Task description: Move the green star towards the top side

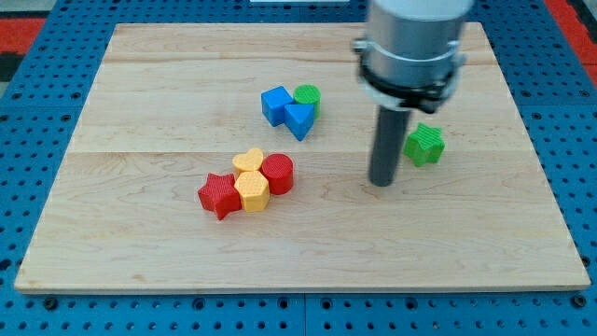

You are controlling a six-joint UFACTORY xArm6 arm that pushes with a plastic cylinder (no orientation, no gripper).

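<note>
Star waits by my tip
My tip sits beside the green star, holding nothing (a plain rod, no gripper fingers); light, slippery, push its bottom edge.

Operator: Any legible markings for the record?

Inspector: None. Your worktop carries plain wood grain only, with no print or stamp. The blocks you see bear ribbed surfaces, no letters or digits. The arm's grey housing shows no readable brand or number.

Operator: Signs or labels around the edges?

Inspector: Nothing readable there either.
</note>
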